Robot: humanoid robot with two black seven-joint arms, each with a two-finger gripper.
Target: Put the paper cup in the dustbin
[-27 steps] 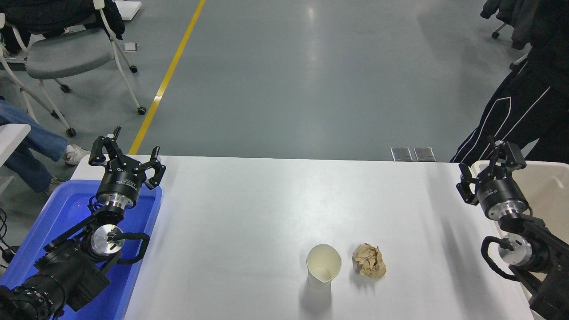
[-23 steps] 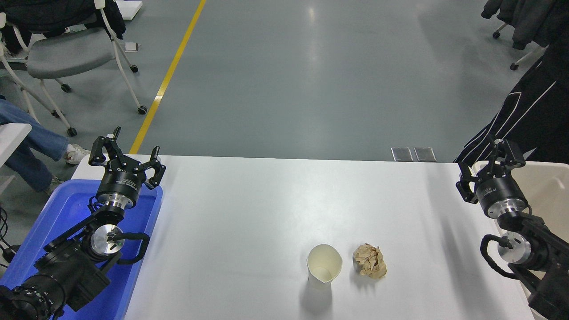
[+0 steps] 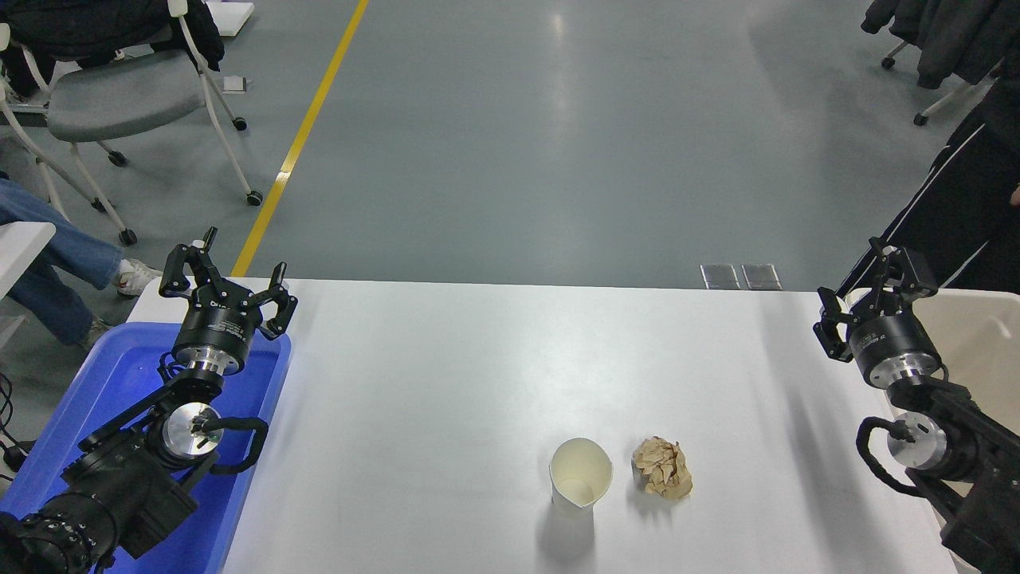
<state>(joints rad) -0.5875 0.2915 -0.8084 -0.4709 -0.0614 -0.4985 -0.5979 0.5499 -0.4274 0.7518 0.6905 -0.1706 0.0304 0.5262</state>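
Paper cup [image 3: 581, 477], upright with its squashed rim open to the camera, is seen at the near middle of the white tabletop [image 3: 446, 375], a crumpled brown paper ball [image 3: 662, 468] just beside it at three o'clock. Right claw [image 3: 870, 300], fingers held apart and empty, is poised at the dustbin [image 3: 976, 335]; the cup is placed toward eight o'clock from it. Left claw [image 3: 227, 285], also spread, is parked over a blue bin [image 3: 103, 383] and is judged the farther of the two.
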